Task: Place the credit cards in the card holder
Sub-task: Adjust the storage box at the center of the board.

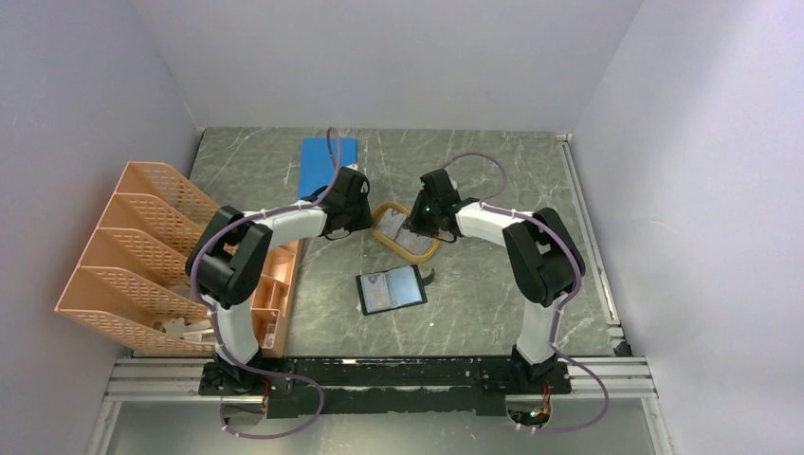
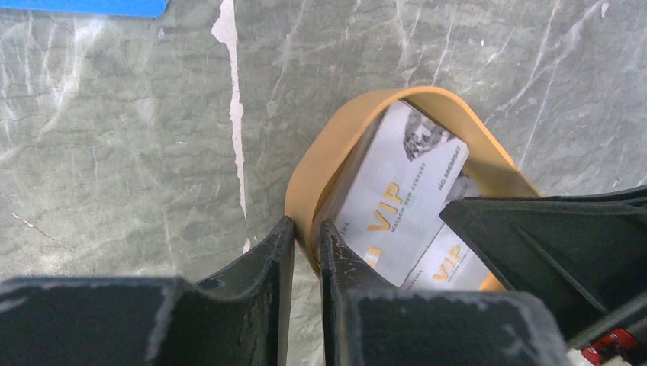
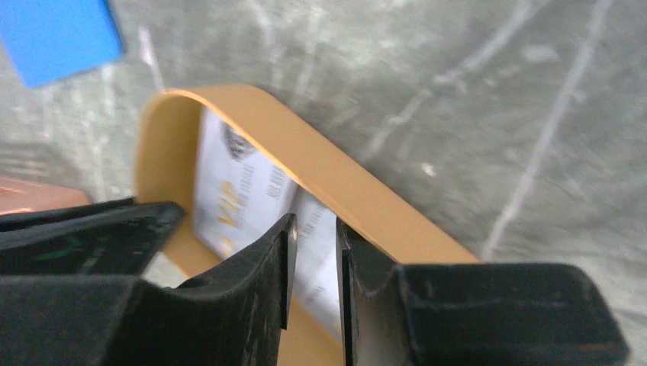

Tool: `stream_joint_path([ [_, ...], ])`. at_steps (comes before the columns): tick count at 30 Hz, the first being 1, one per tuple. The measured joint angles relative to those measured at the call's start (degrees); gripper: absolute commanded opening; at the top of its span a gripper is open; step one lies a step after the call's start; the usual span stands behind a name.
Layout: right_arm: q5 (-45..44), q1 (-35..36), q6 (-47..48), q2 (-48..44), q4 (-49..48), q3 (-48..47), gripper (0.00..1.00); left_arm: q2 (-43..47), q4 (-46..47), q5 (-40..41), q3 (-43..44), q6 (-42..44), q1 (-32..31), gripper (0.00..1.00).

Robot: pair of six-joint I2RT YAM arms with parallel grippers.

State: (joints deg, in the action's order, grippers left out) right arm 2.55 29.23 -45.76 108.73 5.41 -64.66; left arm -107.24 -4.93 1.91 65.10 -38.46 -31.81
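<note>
Cards (image 2: 397, 206) lie in the tray (image 2: 336, 145), wallet (image 1: 390, 288) open on the desk (image 1: 493, 303) nearby; left fingers (image 2: 259, 267) pinch the tray rim, right fingers (image 3: 263, 259) nearly shut at a card edge, hold unclear; thin, stiff, slick, so likely edge-pinch only.

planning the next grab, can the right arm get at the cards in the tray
Probably yes: the right gripper hangs over the cards, the tray is open-topped, and the left gripper pinches its rim.

In the tray (image 2: 328, 152) lie credit cards (image 2: 397, 206), behind the card holder (image 1: 390, 289).
</note>
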Motion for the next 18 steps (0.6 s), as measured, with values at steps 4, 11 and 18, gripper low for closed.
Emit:
stream_joint_path([
  [4, 0.94, -1.09, 1.29, -0.55, 1.16, 0.90, 0.30, 0.22, -0.02, 0.13, -0.17, -0.11, -0.07, 0.05],
  [11, 1.99, -1.88, 5.09, -0.48, 3.50, -0.37, 0.32, 0.42, -0.22, -0.26, -0.24, -0.17, -0.11, 0.11],
  [18, 2.03, -1.97, 11.39, 3.17, 6.97, -6.69, 0.34, 1.55, -2.80, -2.71, -0.24, 0.66, -0.09, 0.40],
])
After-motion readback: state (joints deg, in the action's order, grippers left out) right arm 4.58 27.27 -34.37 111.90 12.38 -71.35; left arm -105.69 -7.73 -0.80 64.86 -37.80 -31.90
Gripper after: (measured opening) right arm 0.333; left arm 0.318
